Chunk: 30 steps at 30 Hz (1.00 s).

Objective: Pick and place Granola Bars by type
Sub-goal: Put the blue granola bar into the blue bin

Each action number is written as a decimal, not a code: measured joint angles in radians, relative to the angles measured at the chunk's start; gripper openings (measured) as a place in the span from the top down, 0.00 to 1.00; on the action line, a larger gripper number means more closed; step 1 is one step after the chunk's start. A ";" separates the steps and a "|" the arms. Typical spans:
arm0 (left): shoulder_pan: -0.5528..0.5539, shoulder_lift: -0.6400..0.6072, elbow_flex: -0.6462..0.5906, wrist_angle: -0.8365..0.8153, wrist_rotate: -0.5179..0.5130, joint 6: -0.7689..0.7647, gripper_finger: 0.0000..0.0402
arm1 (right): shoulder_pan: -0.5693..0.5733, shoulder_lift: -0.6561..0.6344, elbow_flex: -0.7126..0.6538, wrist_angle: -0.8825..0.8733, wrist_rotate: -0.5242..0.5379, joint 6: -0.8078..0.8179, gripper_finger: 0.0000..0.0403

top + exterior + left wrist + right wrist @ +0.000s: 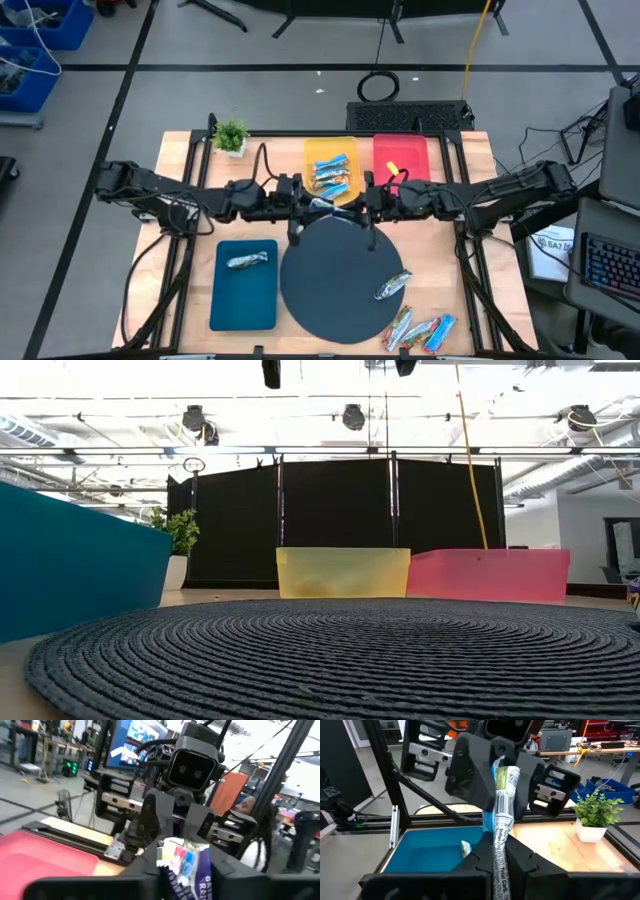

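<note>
Both arms meet above the far edge of the round mat. My left gripper (316,205) and my right gripper (362,207) face each other, both shut on one blue and white granola bar (502,815), lifted between them. Several blue bars (332,174) lie in the yellow tray (312,152). One silvery bar (248,260) lies flat in the teal tray (232,305), and another (392,285) rests on the mat. Three more bars (418,331) lie on the table by the mat's near right edge. The low view shows just a bit of both grippers at its top edge. My left gripper pinches the bar's crimped end (176,854) between its two fingers, coming level from the table's left. The bar sticks out past the fingertips, clear of the table. My right gripper pinches the bar's other end (499,865) between its fingers (524,862), level from the table's right. The bar runs along the fingers and out toward the left gripper.
The dark round mat (320,300) fills the table's near middle. Above the red tray (412,152) at the far side, my right arm has a small yellow thing (392,168) on it. A small potted plant (231,137) stands at the far left corner. Bare wood shows left of the teal tray.
</note>
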<state>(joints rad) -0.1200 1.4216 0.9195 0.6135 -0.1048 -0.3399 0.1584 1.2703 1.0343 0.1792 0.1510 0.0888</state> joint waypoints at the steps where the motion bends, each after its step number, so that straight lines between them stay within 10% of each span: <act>1: 0.005 0.000 0.000 -0.005 0.010 -0.015 0.85 | -0.001 -0.001 -0.001 0.002 -0.008 0.000 0.97; 9: 0.031 -0.038 0.000 -0.077 0.089 -0.084 0.87 | 0.007 -0.050 -0.001 -0.027 -0.128 0.033 0.75; 17: -0.013 -0.213 -0.001 -0.693 0.147 -0.249 0.88 | 0.007 -0.266 0.002 -0.163 -0.258 0.200 0.49; 30: -0.160 -0.147 -0.001 -1.476 0.557 -0.658 0.88 | 0.007 -0.348 -0.137 -0.438 -0.234 0.360 0.49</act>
<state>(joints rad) -0.2799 1.2745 0.9184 -0.8626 0.4517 -0.9976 0.1658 0.9227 0.8971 -0.2592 -0.0826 0.4485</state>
